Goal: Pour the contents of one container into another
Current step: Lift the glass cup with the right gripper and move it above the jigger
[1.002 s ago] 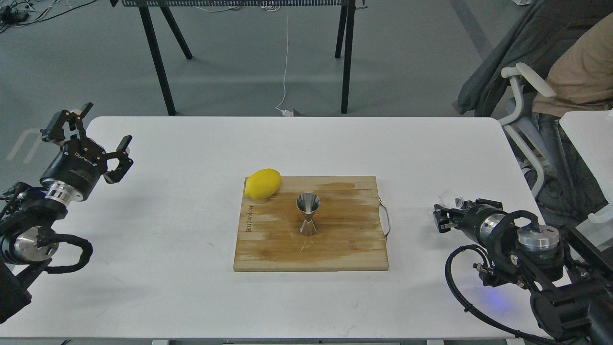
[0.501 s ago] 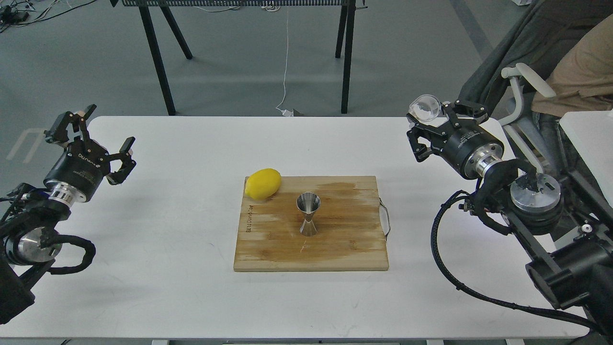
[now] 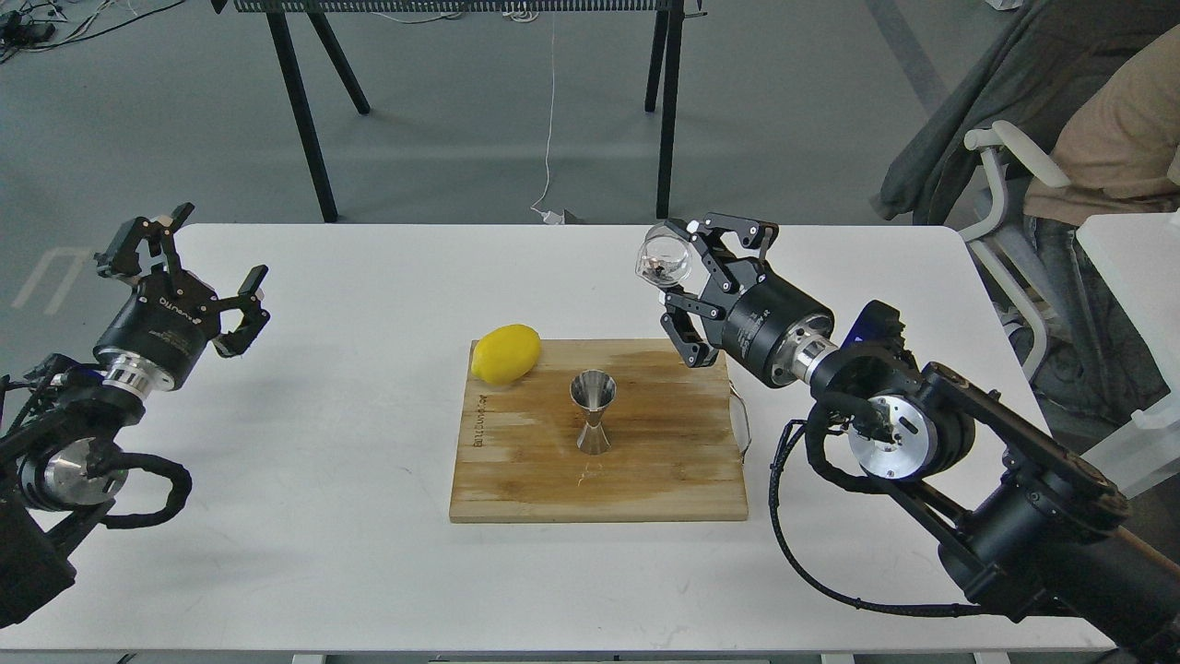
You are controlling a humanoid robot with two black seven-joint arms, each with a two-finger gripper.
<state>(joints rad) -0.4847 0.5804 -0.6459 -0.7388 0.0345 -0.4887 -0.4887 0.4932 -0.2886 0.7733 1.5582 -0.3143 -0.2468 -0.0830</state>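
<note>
A small clear glass cup is held in the air, roughly upright, with my right gripper shut on it; something small and dark shows inside the glass. The cup hangs above the table just beyond the back right corner of the wooden board. A shiny steel hourglass jigger stands upright in the board's middle, well below and left of the cup. My left gripper is open over the table's far left edge, with nothing between its fingers.
A yellow lemon lies on the board's back left corner. The board has a metal handle on its right side. A person on a chair sits past the table's right end. Black table legs stand behind.
My right arm has swung the glass cup from low at the table's right side, up and leftward to near the board. The left gripper has drifted slightly right.
</note>
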